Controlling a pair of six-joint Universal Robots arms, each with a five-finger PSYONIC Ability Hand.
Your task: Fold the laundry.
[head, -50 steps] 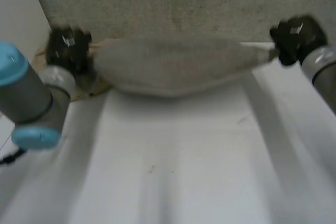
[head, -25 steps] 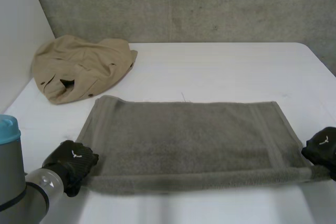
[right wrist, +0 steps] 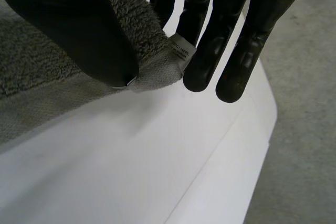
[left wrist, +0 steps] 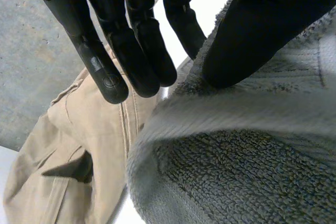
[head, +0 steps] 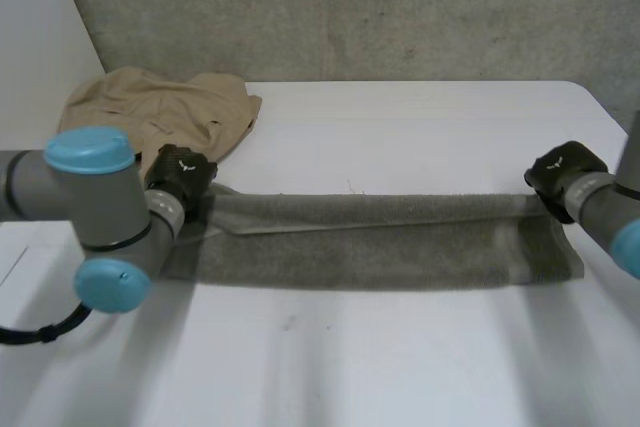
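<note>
A grey towel (head: 370, 242) lies across the middle of the white table (head: 400, 137), doubled over into a long strip. My left hand (head: 180, 175) is at the strip's far left corner. There the thumb and fingers (left wrist: 131, 51) pinch the thick towel edge (left wrist: 252, 171). My right hand (head: 565, 172) is at the far right corner. Its thumb (right wrist: 68, 24) and fingers hold the towel corner (right wrist: 152, 61) with its small label, just above the table.
A crumpled tan garment (head: 160, 112) lies at the table's far left, just beyond my left hand, and appears past the fingertips as tan garment (left wrist: 63, 156). The table's right edge (right wrist: 247, 145) runs close by my right hand. A grey floor shows behind.
Both hands carried the towel's near edge away from me to its far edge, doubling the flat towel into a narrow strip. Before that the towel was swung out and laid flat.
</note>
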